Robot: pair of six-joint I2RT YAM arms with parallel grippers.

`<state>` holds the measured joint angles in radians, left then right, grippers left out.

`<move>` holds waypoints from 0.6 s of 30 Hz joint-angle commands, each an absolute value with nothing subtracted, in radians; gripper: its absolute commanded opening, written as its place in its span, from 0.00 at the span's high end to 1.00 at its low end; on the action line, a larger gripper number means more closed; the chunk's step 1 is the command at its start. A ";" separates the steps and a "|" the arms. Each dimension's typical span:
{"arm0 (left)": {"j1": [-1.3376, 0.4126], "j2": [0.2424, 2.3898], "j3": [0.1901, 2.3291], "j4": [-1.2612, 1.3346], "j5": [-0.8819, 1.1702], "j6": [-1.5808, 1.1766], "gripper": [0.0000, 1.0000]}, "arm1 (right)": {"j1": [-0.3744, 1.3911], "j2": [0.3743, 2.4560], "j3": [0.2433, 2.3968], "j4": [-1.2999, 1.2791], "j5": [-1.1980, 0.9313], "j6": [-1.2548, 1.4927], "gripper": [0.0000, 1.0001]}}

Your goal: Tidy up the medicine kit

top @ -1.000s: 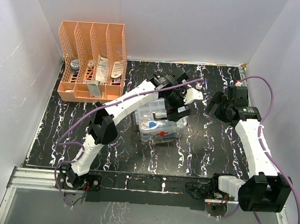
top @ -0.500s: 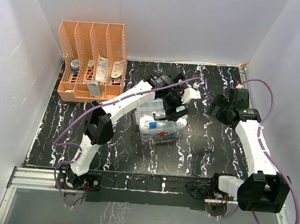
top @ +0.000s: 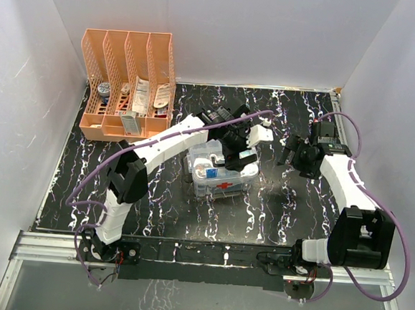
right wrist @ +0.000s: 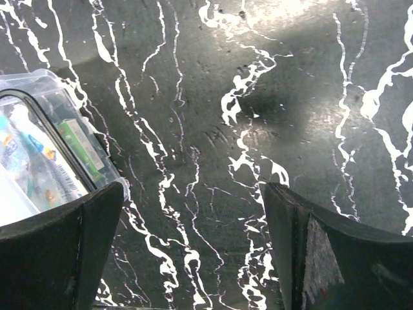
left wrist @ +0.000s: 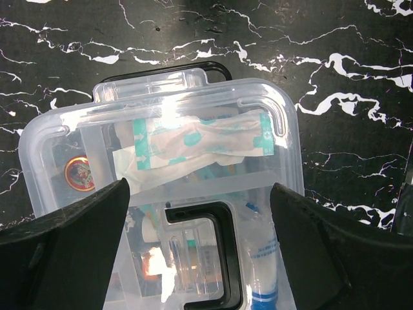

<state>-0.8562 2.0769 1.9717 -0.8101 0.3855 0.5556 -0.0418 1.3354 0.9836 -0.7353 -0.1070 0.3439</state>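
The medicine kit [top: 224, 174] is a deep clear box with a red cross on its front, standing mid-table with its clear lid on. In the left wrist view the lid [left wrist: 161, 129] shows a dark handle [left wrist: 222, 255], with bandage packets and a tube beneath. My left gripper [top: 238, 154] hovers open just above the lid, its fingers [left wrist: 71, 226] either side of the handle, holding nothing. My right gripper [top: 292, 153] is open and empty over bare table right of the kit, whose corner shows in the right wrist view [right wrist: 45, 155].
An orange slotted file rack [top: 129, 84] with several medicine items stands at the back left. White walls close in the black marbled table [top: 283, 204] on three sides.
My left gripper has barely moved over the lid. My right arm has lowered its gripper beside the kit.
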 commanded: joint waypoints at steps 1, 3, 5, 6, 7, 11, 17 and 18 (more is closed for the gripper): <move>-0.857 2.136 1.871 -0.997 0.371 0.540 0.14 | -0.049 1.351 1.005 -0.674 -0.201 0.284 0.23; -0.851 2.144 1.881 -0.995 0.361 0.531 0.14 | -0.050 1.374 1.001 -0.668 -0.246 0.266 0.46; -0.846 2.149 1.886 -0.985 0.345 0.520 0.14 | -0.052 1.397 0.995 -0.656 -0.288 0.251 0.75; -0.843 2.152 1.890 -0.978 0.336 0.515 0.14 | -0.052 1.409 0.987 -0.641 -0.309 0.246 0.85; -0.840 2.158 1.895 -0.974 0.327 0.509 0.14 | -0.052 1.422 0.978 -0.624 -0.331 0.241 0.92; -0.832 2.181 1.917 -0.970 0.292 0.495 0.14 | -0.054 1.485 0.959 -0.567 -0.413 0.224 1.00; -0.811 2.214 1.982 -0.959 0.217 0.497 0.12 | -0.055 1.545 0.966 -0.531 -0.449 0.216 1.00; -0.806 2.223 1.995 -0.961 0.212 0.503 0.12 | -0.056 1.549 0.963 -0.525 -0.455 0.215 1.00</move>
